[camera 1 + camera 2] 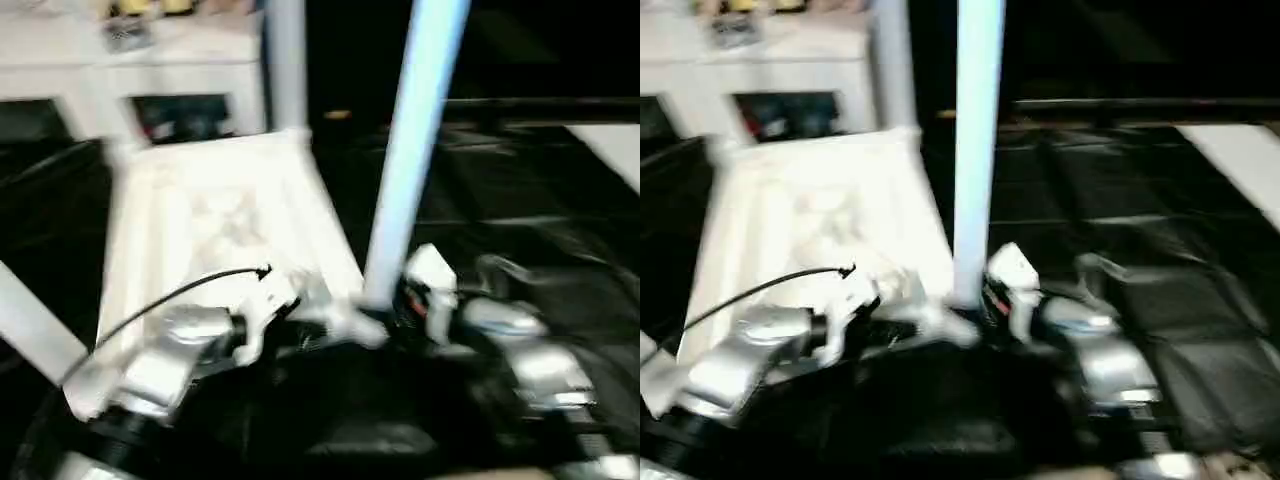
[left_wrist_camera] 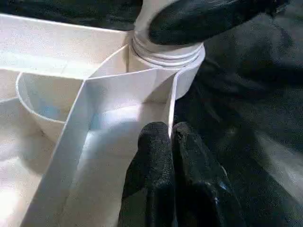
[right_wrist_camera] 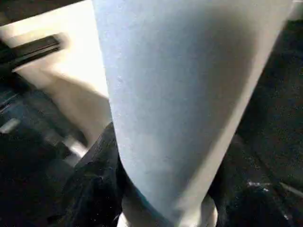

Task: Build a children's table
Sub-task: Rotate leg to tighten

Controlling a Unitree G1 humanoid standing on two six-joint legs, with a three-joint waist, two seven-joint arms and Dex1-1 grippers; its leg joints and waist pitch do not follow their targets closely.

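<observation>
The white tabletop (image 1: 215, 215) lies upside down on the black mat, its ribbed underside facing up. One white leg (image 1: 412, 150) stands upright in the near right corner socket (image 2: 189, 75), its threaded end (image 2: 165, 52) showing above the socket. My right gripper (image 1: 400, 305) is at this leg's base, and one of its black fingers (image 2: 208, 19) crosses the leg. My left gripper (image 2: 171, 142) is shut on the tabletop's thin rim wall just beside that socket. A second leg (image 1: 285, 60) stands at the far corner. A third leg (image 1: 30, 325) slants at the left.
A white cabinet (image 1: 130, 60) with items on top stands behind the tabletop. Black padded mat (image 1: 520, 200) covers the floor to the right. A white slab (image 1: 610, 150) sits at the right edge. A black cable (image 1: 170, 295) runs over my left forearm.
</observation>
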